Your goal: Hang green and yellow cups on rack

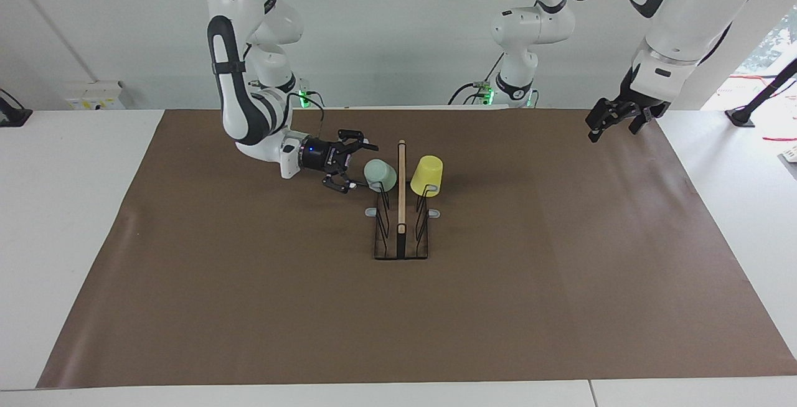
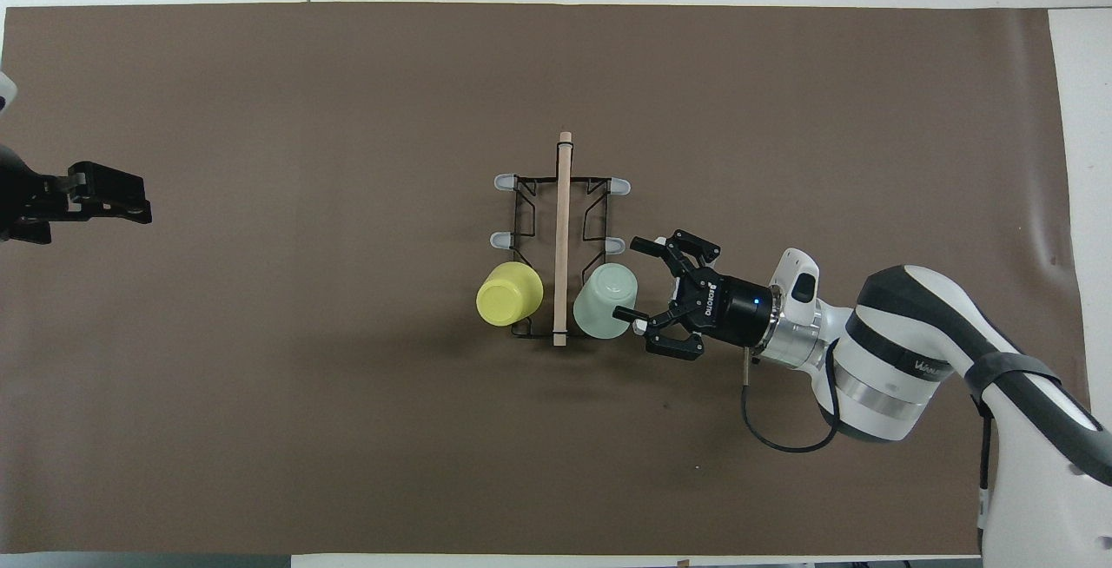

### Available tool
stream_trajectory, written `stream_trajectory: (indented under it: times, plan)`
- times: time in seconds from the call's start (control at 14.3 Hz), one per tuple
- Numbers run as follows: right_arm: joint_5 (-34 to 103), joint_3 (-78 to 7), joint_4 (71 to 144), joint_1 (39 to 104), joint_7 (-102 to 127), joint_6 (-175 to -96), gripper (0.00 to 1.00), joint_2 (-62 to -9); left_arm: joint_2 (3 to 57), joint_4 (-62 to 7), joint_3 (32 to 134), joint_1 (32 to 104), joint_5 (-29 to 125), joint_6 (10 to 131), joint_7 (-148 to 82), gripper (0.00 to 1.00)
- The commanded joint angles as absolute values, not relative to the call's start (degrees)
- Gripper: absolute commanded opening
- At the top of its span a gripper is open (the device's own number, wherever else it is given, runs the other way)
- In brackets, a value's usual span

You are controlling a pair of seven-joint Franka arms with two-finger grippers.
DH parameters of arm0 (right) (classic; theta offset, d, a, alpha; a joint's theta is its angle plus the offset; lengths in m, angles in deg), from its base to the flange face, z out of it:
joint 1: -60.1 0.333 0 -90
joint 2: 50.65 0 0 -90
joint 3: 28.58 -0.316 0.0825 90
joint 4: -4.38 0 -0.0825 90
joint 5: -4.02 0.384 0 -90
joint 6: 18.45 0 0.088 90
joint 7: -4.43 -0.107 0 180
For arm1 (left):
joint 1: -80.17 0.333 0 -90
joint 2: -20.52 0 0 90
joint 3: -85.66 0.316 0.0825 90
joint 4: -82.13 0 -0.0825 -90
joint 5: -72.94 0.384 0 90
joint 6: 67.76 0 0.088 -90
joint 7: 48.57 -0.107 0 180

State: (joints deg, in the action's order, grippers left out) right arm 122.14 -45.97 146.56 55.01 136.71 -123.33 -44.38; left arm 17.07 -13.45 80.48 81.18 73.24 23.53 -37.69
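Brown-matted surface [image 1: 249, 307]: light, rigid green cup [image 1: 380, 173] and yellow cup [image 1: 427, 175] hang inverted on the rack [image 1: 401, 208]'s robot-side prongs; right gripper [image 1: 350, 167], fingers apart, just beside the green; left gripper [image 1: 613, 122] moves away, fingers apart. Likeliest hold: the sidewalls.

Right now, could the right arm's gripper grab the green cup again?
Probably yes. The right gripper sits open just beside the green cup hanging on the rack, with nothing between them. The wooden bar stands on the cup's other flank.
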Motion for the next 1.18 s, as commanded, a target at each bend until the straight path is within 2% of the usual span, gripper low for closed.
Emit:
stream_trajectory:
  times: [0.0, 0.21, 0.56, 0.91, 1.11]
  plan:
    - [117.52, -46.25, 146.86, 50.81, 133.21, -122.69, 1.0, -47.22, 19.55, -8.67, 82.93, 79.65, 71.28, 18.82, -41.34, 1.0]
    - [106.63, -46.25, 144.85, 45.35, 123.3, -121.55, 1.0, -49.77, 19.03, -8.66, 84.95, 78.59, 71.27, 17.23, -43.46, 1.0]
    - [83.7, -45.9, 133.95, 39.37, 87.82, -124.52, 1.0, -49.6, 18.85, -8.84, 85.58, 78.85, 71.54, 16.96, -46.19, 1.0]
    - [64.89, -45.9, 128.23, 39.53, 60.12, -132.95, 1.0, -50.48, 18.85, -9.28, 85.4, 78.77, 71.63, 18.19, -47.42, 1.0]
    - [46.29, -46.25, 122.88, 39.89, 46.22, -133.06, 1.0, -50.3, 18.68, -9.63, 85.31, 77.89, 71.63, 18.54, -47.42, 1.0]
